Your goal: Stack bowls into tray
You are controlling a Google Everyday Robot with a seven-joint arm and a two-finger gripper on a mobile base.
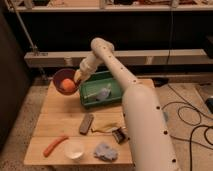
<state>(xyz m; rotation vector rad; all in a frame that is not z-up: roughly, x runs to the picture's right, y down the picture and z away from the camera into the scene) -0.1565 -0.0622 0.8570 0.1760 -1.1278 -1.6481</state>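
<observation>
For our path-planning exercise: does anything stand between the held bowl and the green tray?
Nothing visible. The hand holds the maroon bowl just left of the tray; a grey-blue item lies inside it.

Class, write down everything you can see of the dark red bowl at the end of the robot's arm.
The dark red round bowl looks like smooth plastic. It is tipped towards the camera, showing its inside, where an orange ball-like object sits. It is over the wooden table's far left corner, just left of the green rectangular tray. The pincer meets its right rim.
</observation>
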